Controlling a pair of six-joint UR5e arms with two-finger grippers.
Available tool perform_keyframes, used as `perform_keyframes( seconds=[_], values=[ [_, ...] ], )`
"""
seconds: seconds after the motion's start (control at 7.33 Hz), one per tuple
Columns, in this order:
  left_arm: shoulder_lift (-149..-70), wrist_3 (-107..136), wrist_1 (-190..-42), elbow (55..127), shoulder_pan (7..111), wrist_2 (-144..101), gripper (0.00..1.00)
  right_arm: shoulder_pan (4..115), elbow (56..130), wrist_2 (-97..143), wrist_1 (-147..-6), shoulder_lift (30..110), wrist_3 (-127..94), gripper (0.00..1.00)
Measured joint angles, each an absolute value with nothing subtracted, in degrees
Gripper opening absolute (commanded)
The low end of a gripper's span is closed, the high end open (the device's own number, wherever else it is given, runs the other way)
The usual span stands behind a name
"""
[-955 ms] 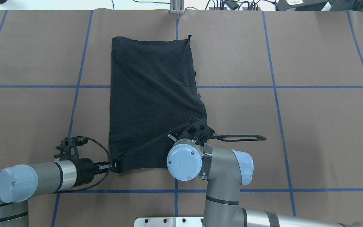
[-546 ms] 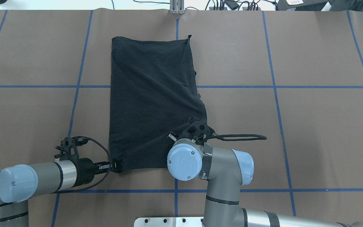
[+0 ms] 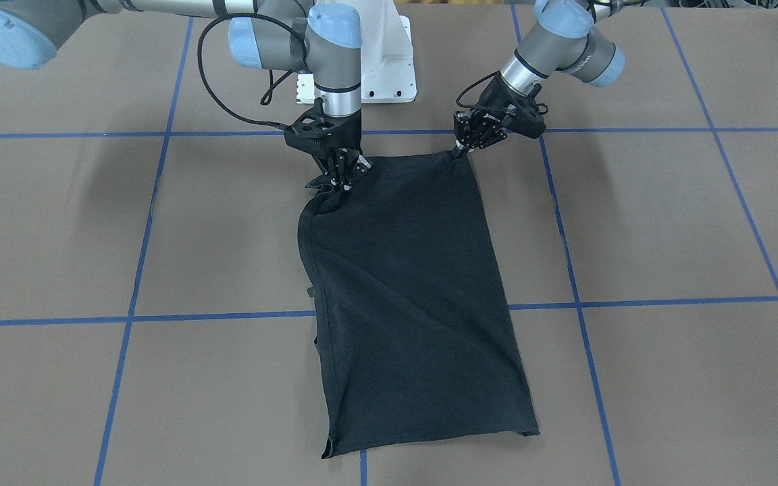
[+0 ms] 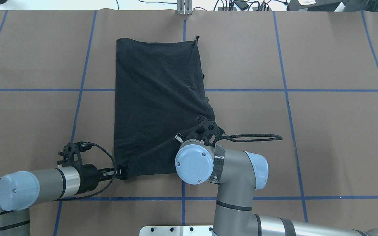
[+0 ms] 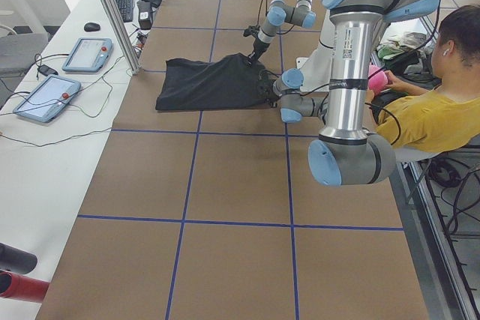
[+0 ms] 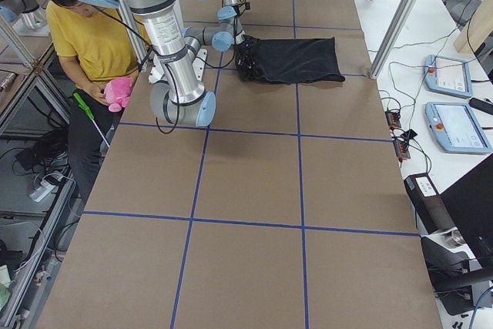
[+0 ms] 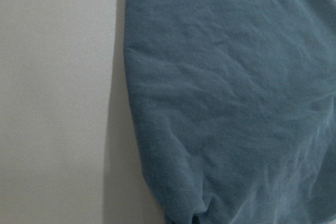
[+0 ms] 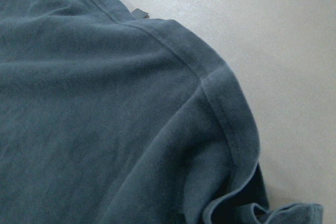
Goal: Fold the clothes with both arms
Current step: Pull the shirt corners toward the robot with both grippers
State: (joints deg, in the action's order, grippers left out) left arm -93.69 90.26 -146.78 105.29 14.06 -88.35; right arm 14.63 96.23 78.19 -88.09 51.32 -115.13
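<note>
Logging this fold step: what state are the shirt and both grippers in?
Black short-sleeved T-shirt: folded into a long rectangle, lying on the brown table.
Left black two-finger gripper: shut on one near corner.
Right black two-finger gripper: shut on the other near corner, fabric bunched there.

The left arm point(image 4: 44, 183) and right arm point(image 4: 233, 170) are silver-grey tubes with light-blue joint caps point(image 4: 194, 165), black braided cables point(image 4: 258, 137) and black wrist mounts.

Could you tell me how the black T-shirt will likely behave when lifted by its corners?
Probably floppy: the black T-shirt bunches and creases at the right gripper. Likely light: thin cloth, lying flat. It would probably sag between that and the left gripper.
</note>
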Motion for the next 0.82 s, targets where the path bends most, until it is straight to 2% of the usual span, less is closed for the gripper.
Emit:
perform_keyframes(
  seconds=[0.27, 0.55, 0.82],
  values=[
    [-93.83, 90.24, -146.76, 106.74, 14.15, -88.66, 0.00, 14.78, 97.90, 78.34, -88.30, 51.64, -114.98, 0.00],
    [-92.86, 90.19, -144.87, 112.34, 14.19, -89.85, 0.00, 14.14, 102.37, 78.38, -88.87, 53.87, -114.98, 0.00],
    [-92.23, 90.20, -137.96, 120.71, 14.15, -92.23, 0.00, 10.65, 112.63, 78.10, -94.75, 57.41, -115.18, 0.00]
  ],
)
